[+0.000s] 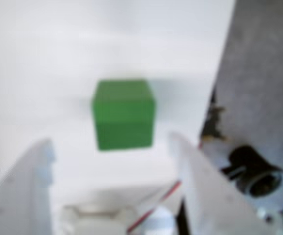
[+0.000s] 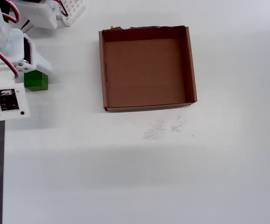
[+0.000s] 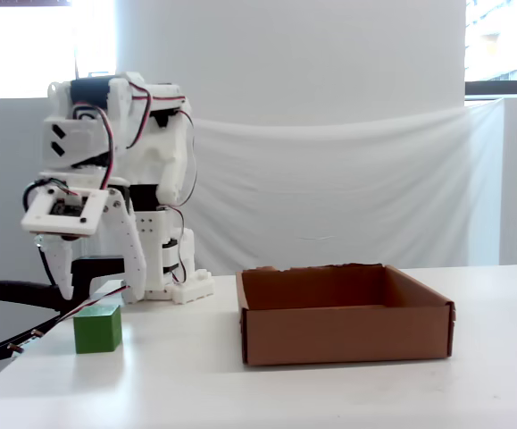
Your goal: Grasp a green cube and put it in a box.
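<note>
From where I stood, nearest in the wrist view were the two white fingers [image 1: 26, 191], rising from the lower left and lower right of the frame. They were spread wide apart with nothing between them, so the gripper [image 1: 109, 142] was plainly empty. Just beyond their tips sat the green cube [image 1: 124, 113], centre frame, resting on the white table [image 1: 43, 58] and lined up with the gap. I judged the arm had been posed that way so the fingers could drop to either side of the cube. That view was soft all over; the cube's edges blurred, and a dark fitting at lower right was too smeared to name.

In the overhead view the cube [image 2: 36, 80] lay at the far left, half tucked under the white gripper [image 2: 30, 70], which covered its upper left corner. I could not tell from there whether either finger touched it.

In the fixed view the cube [image 3: 97, 328] stood at lower left, free on the table, with the gripper [image 3: 93, 290] hanging above it. The fingertips themselves were hard to make out against the arm's base and wires.

Farther off, the box [image 3: 343, 332] sat open and empty, well apart from the cube, likely a clear target for the drop. In the overhead view, the box [image 2: 190, 65] filled the upper centre; the arm's white perforated base was cut off by the top edge.
</note>
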`<control>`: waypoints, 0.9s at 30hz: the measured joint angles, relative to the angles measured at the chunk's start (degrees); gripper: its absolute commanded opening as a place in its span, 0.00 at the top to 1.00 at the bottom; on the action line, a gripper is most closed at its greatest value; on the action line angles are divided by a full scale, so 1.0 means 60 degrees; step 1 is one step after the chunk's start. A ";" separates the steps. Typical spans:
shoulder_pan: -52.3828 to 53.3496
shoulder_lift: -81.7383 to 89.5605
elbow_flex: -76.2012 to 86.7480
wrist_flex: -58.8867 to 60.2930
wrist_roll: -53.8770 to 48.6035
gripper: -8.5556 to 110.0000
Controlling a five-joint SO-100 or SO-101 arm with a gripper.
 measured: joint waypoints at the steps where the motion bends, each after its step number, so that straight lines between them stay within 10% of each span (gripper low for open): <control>1: -0.0073 0.0000 0.0278 -0.0278 -0.0029 0.67; 27: -0.0161 0.0015 0.2271 -0.2490 -0.0029 0.76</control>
